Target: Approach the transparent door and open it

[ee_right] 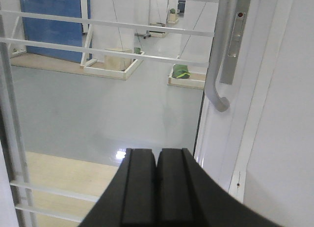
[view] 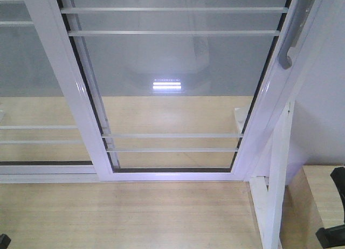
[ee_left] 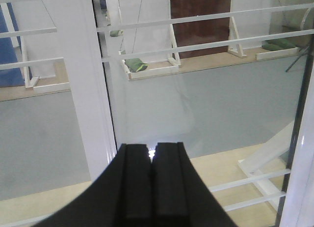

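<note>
1 transparent door [view: 178, 82] w/ 4 horiz bars [view: 172, 136], 1 grey handle [ee_right: 215, 65], L pincer [ee_left: 152, 160] closed, R pincer [ee_right: 157, 160] closed

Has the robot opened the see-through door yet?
Not yet. Done: the robot is right up at the transparent door, which fills the front view. In hand: the right hand, shut, sits below the grey handle, not touching it; the left hand is shut too. Left to do: grip the handle and slide the door, which looks closed.

Transparent door [view: 178, 82]: smooth clear glass sat in a glossy white metal frame; handle [view: 294, 39] was matt grey metal; floor [view: 124, 216] looked wood-grained.
</note>
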### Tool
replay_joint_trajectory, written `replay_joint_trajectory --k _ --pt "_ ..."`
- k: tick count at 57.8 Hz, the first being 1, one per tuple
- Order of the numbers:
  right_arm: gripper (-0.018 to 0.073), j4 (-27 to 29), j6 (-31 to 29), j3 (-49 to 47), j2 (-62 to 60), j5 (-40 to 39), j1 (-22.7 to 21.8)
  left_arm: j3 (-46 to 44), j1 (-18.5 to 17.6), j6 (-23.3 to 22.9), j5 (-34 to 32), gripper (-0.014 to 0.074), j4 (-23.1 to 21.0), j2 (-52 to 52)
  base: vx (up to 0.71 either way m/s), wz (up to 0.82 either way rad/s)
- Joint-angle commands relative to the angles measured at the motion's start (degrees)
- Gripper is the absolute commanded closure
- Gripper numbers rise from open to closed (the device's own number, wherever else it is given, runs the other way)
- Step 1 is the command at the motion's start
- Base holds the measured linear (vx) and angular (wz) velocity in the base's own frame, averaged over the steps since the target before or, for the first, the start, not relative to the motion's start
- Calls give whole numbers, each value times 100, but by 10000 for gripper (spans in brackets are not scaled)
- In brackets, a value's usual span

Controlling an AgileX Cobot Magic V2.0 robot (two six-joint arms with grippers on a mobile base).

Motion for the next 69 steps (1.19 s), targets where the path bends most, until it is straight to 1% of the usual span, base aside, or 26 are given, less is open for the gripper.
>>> replay_joint_trajectory --k 1,69 --pt "564 -5 -59 78 -82 -470 -20 144 -26 -56 -482 593 -51 -16 7 -1" --pt "564 -5 -59 78 -82 -470 -20 144 -26 -56 -483 593 -51 -13 5 0"
